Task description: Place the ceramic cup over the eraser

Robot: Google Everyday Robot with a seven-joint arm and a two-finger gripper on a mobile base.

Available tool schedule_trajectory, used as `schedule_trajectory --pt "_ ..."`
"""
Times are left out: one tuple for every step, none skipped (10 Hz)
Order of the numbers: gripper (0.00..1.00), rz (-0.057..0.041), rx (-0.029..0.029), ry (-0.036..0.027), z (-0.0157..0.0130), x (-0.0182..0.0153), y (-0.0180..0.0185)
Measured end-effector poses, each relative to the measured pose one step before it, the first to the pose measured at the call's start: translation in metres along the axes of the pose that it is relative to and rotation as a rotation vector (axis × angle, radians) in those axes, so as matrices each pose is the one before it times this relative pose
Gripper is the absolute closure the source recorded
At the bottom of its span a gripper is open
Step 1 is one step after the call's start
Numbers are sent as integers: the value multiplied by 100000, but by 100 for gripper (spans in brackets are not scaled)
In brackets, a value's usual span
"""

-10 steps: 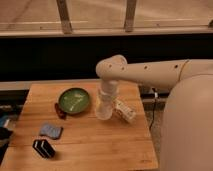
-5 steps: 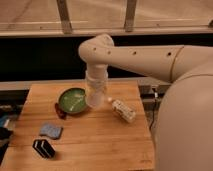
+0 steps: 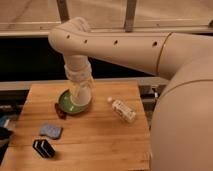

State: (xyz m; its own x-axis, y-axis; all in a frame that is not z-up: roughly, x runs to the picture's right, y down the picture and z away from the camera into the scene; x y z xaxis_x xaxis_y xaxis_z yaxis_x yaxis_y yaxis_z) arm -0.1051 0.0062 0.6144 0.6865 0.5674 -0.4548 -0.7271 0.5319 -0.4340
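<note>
The gripper [image 3: 80, 89] hung high over the green bowl [image 3: 66, 104] at the back left of the wooden table [image 3: 95, 145]. It was clenched. A pale shape at its tip looked to me like the ceramic cup [image 3: 82, 96], well above the bowl's rim. The eraser [image 3: 44, 148] lay well apart, near the front left corner, past the blue-grey pad [image 3: 51, 131]. Travelling low, the cup might clip the rim or the pad. Lowered off-centre, its rim could land on the eraser, tip, or push it off the edge.
</note>
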Motion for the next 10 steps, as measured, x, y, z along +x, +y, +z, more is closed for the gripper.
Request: schedule_trajectory --pt "100 -2856 -677 -738 -744 -4 650" --pt "100 -3617 -2015 -1440 -1167 18 1479" --pt "100 -2862 -2377 -1094 -784 59 1295" --pt "100 -2586 -4187 -1909 -541 -313 1656" --pt "100 -1031 -2264 -784 -220 -94 797" --pt "100 52 -278 -107 1 10 18" --pt "100 59 -6 -26 -10 14 -18" --pt "100 -65 -17 15 18 -23 29" --pt "100 0 -10 -54 -4 -13 5" --pt "100 44 29 48 -11 24 -23"
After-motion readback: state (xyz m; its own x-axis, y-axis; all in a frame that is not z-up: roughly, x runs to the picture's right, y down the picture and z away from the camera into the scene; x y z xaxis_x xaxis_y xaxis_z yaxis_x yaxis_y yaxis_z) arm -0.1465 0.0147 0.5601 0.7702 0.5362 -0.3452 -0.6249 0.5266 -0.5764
